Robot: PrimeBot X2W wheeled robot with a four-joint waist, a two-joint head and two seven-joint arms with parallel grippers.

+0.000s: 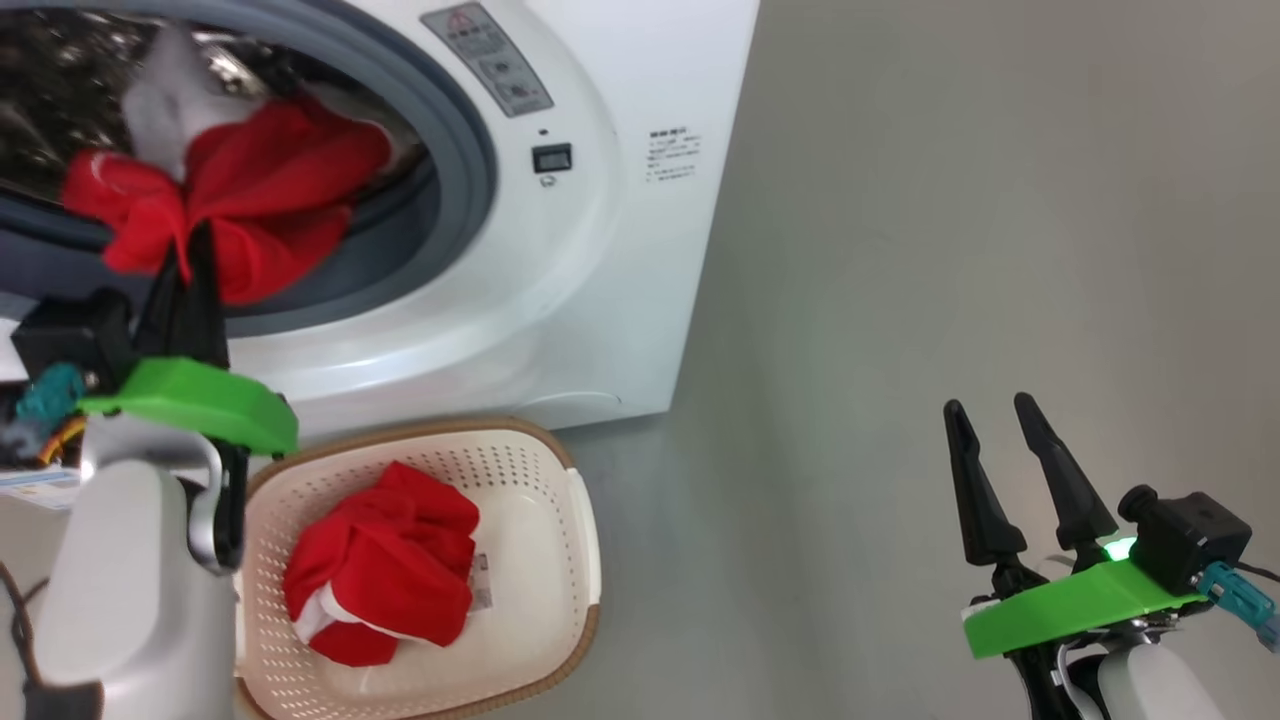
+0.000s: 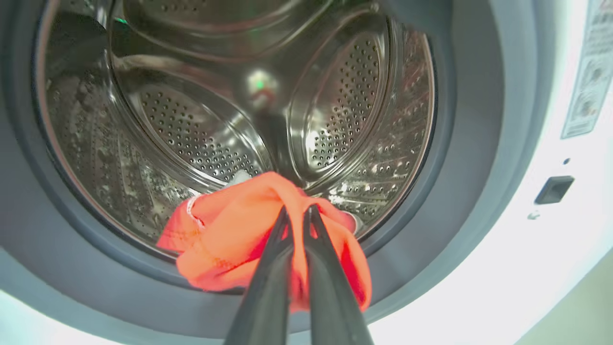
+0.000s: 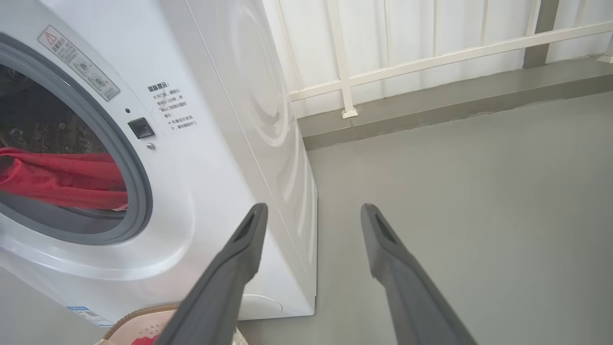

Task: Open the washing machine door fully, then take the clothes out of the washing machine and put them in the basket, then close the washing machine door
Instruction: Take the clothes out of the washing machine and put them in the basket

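You have a bright red garment (image 1: 250,190), with some white fabric showing at its top, bunched at the mouth of the washing machine (image 1: 600,280). It hangs across the lower edge of the grey rubber ring (image 1: 475,150), in front of the perforated steel drum (image 2: 191,124). Your left claw (image 2: 298,212) is pinched almost fully together on a fold of that garment. Its two dark fingers nearly touch, with red cloth squeezed between them and draped around them. A second red garment (image 1: 385,575) lies crumpled in the cream basket (image 1: 575,480), which sits on the floor (image 1: 950,250) right against the foot of the machine, below the opening. Your right claw (image 1: 990,405) stands spread wide, grips nothing, and hovers over the floor, well off to the right of the machine.
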